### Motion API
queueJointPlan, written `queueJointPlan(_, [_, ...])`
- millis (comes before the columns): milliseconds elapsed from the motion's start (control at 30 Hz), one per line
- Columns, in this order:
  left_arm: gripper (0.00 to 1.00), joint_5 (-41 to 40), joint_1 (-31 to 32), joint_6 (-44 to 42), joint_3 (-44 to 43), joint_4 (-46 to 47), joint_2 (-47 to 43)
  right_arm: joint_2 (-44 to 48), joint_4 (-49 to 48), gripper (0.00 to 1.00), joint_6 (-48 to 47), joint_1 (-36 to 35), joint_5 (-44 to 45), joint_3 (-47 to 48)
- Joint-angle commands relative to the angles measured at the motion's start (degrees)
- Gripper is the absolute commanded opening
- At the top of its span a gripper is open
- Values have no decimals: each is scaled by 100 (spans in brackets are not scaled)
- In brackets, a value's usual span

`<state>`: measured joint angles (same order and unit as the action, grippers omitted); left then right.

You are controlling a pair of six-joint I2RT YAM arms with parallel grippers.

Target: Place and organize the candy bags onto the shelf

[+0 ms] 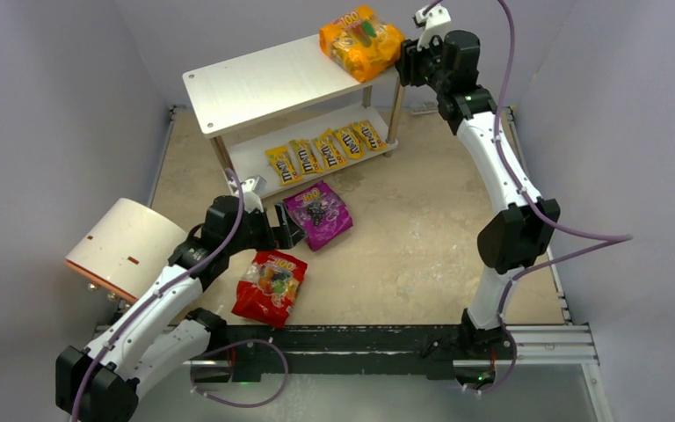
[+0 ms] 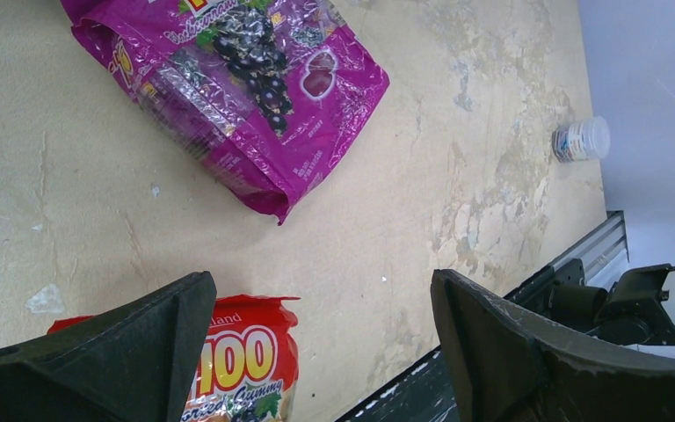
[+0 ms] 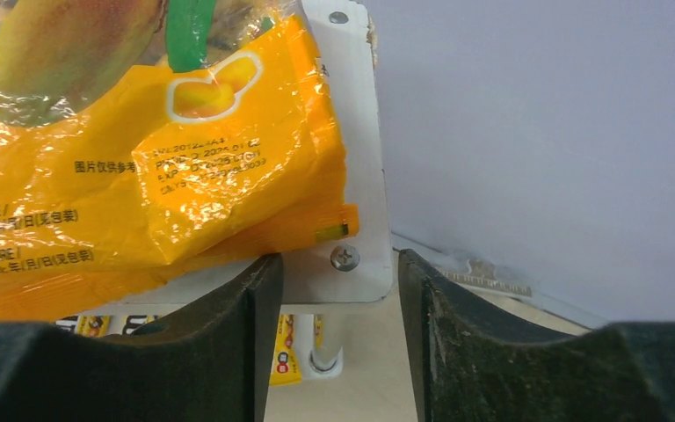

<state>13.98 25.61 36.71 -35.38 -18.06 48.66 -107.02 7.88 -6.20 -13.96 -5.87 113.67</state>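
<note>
Right gripper (image 1: 409, 57) hangs just beside the shelf (image 1: 264, 83) at its far right corner, where the orange bag (image 1: 360, 40) lies on the top board. Yellow packets (image 1: 325, 148) line the lower board. The purple bag (image 1: 316, 214) and red bag (image 1: 270, 286) lie before the shelf, by the left gripper (image 1: 286, 236). Left wrist: jaws spread wide, empty. Right wrist: jaws parted, released, flanking that shelf corner.
</note>
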Motion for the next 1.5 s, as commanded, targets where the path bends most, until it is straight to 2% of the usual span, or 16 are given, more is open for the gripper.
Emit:
queueJointPlan(0, [98, 41, -21, -146, -75, 153, 13, -22, -383, 56, 167, -2, -359, 154])
queueJointPlan(133, [98, 33, -21, -146, -75, 150, -14, 220, -598, 62, 98, -2, -333, -141])
queueJointPlan(267, [98, 39, -21, -131, -88, 145, 10, 701, -754, 73, 109, -1, -207, -671])
queueJointPlan(333, [98, 45, -21, -130, -92, 138, 8, 1131, -827, 81, 135, -2, -2, -1079])
queueJointPlan(400, [98, 35, -21, -108, -85, 146, 11, 1621, -1126, 97, 358, -2, 227, -1702])
queueJointPlan(567, [98, 32, -21, 46, -6, 308, 35, 3282, -2436, 99, 1569, -2, 400, -4108])
queueJointPlan(667, [98, 3, -21, 152, 34, 400, 93, 4206, -2624, 99, 2657, 0, 322, -5655])
queueJointPlan(800, [98, -95, -21, 243, 65, 416, 117, 4832, -3301, 96, 3907, -11, -450, -7251])
queueJointPlan(900, [98, -286, -21, 313, 66, 365, 117, 4537, -3184, 94, 4468, -204, -1392, -7572])
queueJointPlan(933, [98, -351, -21, 337, 70, 361, 118, 4388, -3024, 94, 4457, -478, -1299, -7563])
queueJointPlan(1033, [98, -429, -21, 429, 166, 414, 125, 3887, -2996, 95, 4309, -1679, -312, -7464])
queueJointPlan(1067, [98, -449, -21, 452, 189, 445, 126, 3646, -3117, 95, 4155, -1840, -360, -7397])
queueJointPlan(1167, [98, -458, -21, 461, 196, 365, 122, 2791, -3330, 95, 3480, -1922, -418, -7040])
queueJointPlan(1267, [98, -551, -21, 451, 198, 186, 10, 1919, -2933, 95, 3087, -1925, -177, -6371])
queueJointPlan(1333, [98, -632, -21, 451, 217, 87, -99, 1391, -2825, 93, 3064, -1937, -613, -6023])
queueJointPlan(1467, [98, -669, -21, 460, 315, 75, -244, 810, -3317, 89, 2995, -2039, -1098, -5972])
